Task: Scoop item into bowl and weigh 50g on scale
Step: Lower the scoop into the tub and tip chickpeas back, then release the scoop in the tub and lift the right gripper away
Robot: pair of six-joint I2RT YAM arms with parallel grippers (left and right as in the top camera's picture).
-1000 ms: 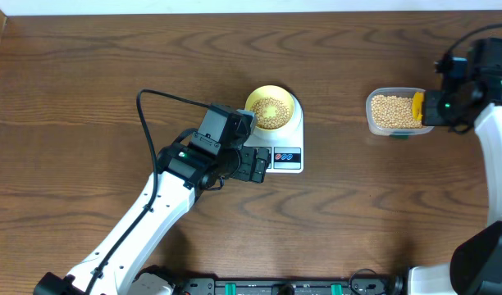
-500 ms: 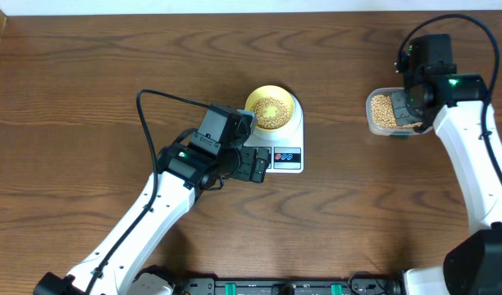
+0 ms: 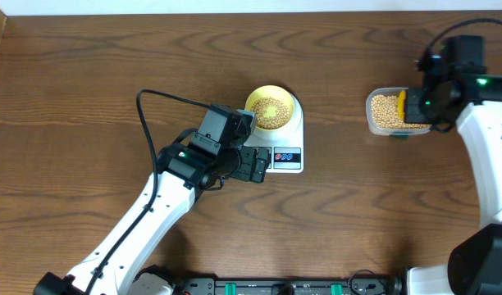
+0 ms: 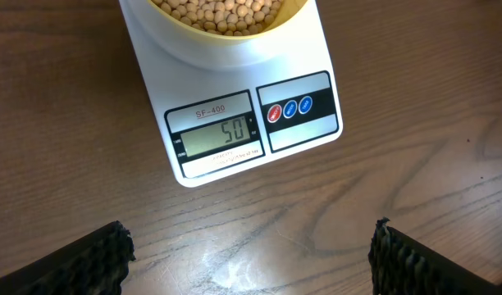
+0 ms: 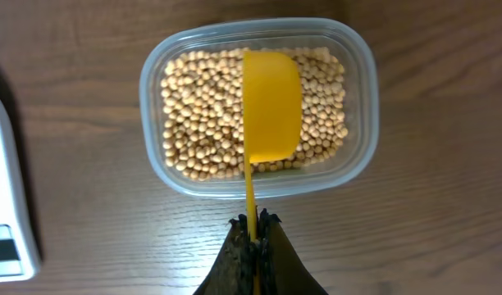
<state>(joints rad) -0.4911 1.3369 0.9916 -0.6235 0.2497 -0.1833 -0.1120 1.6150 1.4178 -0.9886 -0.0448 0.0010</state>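
Note:
A pale yellow bowl (image 3: 251, 102) holding tan beans (image 3: 272, 111) stands on the white scale (image 3: 298, 135). In the left wrist view the scale's display (image 4: 222, 133) reads 50. My left gripper (image 4: 251, 238) hovers open over bare wood just in front of the scale (image 4: 317, 49), holding nothing. My right gripper (image 5: 253, 221) is shut on the thin handle of a bright yellow scoop (image 5: 271, 106). The scoop's cup lies over the beans (image 5: 193, 115) in a clear plastic tub (image 5: 362, 74), and no beans show on its visible face.
The tub (image 3: 372, 123) sits at the right of the table, well apart from the scale. The left arm's black cable (image 3: 165, 97) loops over the wood to the left of the bowl. Dark wooden tabletop surrounds everything.
The right arm has swung about over the tub, and the scoop now lies nearer the tub's middle than a second ago. The left arm, bowl and scale have not moved.

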